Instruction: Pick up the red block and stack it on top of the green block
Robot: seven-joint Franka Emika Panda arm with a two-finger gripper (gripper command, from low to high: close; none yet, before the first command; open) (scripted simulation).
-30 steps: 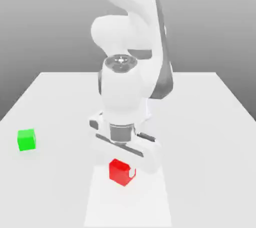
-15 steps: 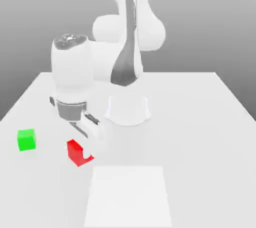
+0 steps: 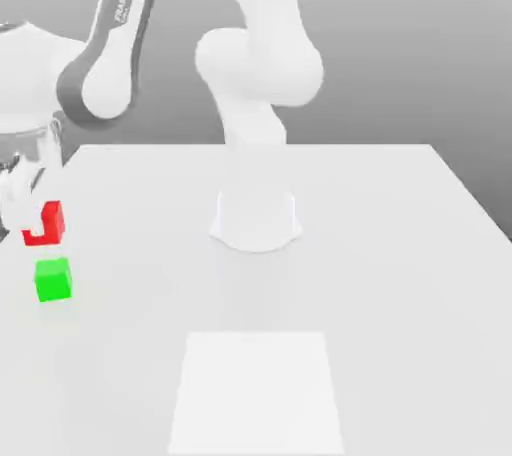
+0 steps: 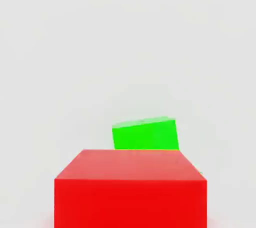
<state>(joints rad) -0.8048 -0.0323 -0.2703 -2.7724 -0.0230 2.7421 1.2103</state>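
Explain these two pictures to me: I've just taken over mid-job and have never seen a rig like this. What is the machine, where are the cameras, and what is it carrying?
The machine is one white robot arm bolted to a white table, rendered in a simulator. One picture comes from a camera off the arm that sees the whole scene; the other from a camera on the arm's hand, looking past what it carries. The gripper, at the exterior view's left edge, is shut on the small bright red cube and holds it in the air. The small bright green cube sits on the table just below it. The red cube is not yet stacked on the green one.
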